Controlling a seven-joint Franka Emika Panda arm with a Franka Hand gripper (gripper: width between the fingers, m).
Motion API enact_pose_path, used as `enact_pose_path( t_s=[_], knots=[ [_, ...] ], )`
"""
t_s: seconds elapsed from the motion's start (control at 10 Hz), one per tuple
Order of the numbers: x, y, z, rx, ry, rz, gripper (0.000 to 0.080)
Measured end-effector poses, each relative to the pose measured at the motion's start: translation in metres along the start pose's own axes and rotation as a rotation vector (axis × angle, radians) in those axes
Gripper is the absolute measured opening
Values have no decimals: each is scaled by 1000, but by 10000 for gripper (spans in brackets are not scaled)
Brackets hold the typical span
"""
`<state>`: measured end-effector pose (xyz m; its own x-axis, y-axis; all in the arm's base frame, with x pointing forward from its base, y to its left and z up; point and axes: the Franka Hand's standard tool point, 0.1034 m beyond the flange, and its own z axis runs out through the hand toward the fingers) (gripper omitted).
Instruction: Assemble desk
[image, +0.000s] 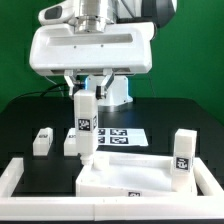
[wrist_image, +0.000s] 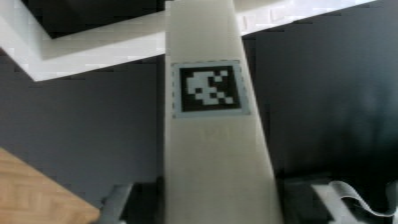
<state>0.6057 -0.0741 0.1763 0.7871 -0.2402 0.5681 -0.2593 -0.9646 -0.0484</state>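
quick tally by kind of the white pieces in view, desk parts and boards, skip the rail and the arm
desk leg: 4
desk top panel: 1
marker board: 1
total: 6

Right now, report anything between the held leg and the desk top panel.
Nothing visible does. The hand holds the leg upright with its lower end at a corner of the top panel; another leg stands well aside.
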Motion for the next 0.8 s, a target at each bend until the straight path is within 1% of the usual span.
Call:
enact_pose_path(
  t_s=[0.5,0.8],
  knots=[
    [-25,-6,13,-6,-22,-21,289],
    [-36,-8,23,-8,-43,-29,289]
  ],
)
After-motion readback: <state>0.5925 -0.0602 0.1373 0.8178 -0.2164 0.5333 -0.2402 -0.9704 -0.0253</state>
